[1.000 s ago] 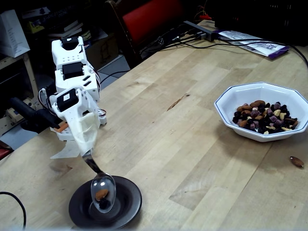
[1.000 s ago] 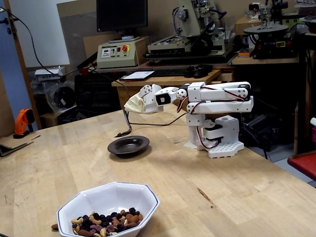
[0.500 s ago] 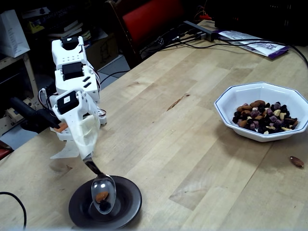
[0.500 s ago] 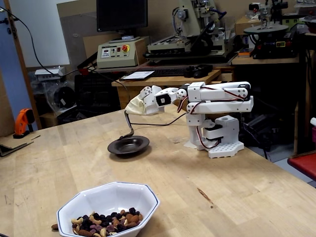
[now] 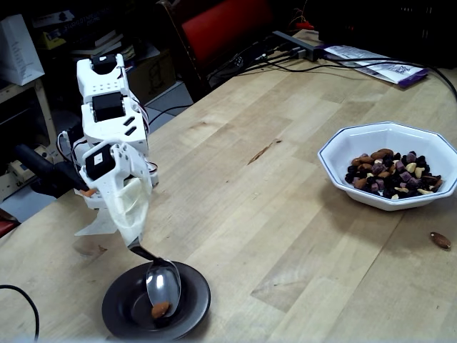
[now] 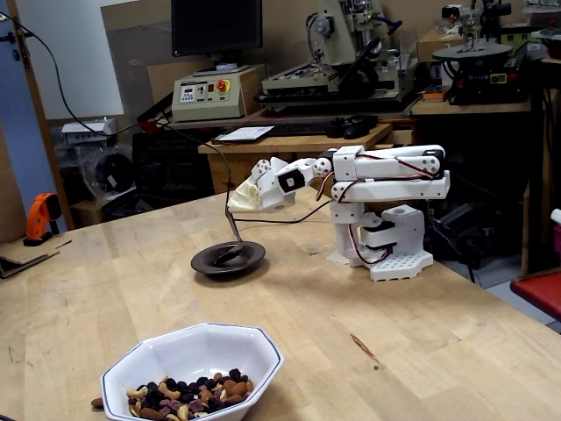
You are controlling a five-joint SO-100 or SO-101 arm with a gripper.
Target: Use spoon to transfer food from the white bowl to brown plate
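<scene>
My gripper (image 5: 133,230) (image 6: 243,200) is shut on the handle of the silver spoon (image 5: 161,280) (image 6: 235,241). The spoon is tilted steeply down, its oval bowl resting inside the brown plate (image 5: 193,304) (image 6: 204,264) at the table's near left in a fixed view. An almond and a dark piece of food (image 5: 160,309) lie at the spoon's tip on the plate. The white bowl (image 5: 335,153) (image 6: 175,351) holds a heap of nuts and dark dried fruit (image 5: 391,174) (image 6: 188,399), far from the arm.
A stray almond (image 5: 440,240) lies on the wood beside the white bowl. The arm's white base (image 5: 107,93) (image 6: 390,241) stands at the table edge. Cables and papers (image 5: 371,64) lie at the far end. A workbench with machines (image 6: 351,61) stands behind.
The gripper tipped the spoon further down into the plate. The almond and dark piece slid from the spoon's bowl onto the plate at its tip.
</scene>
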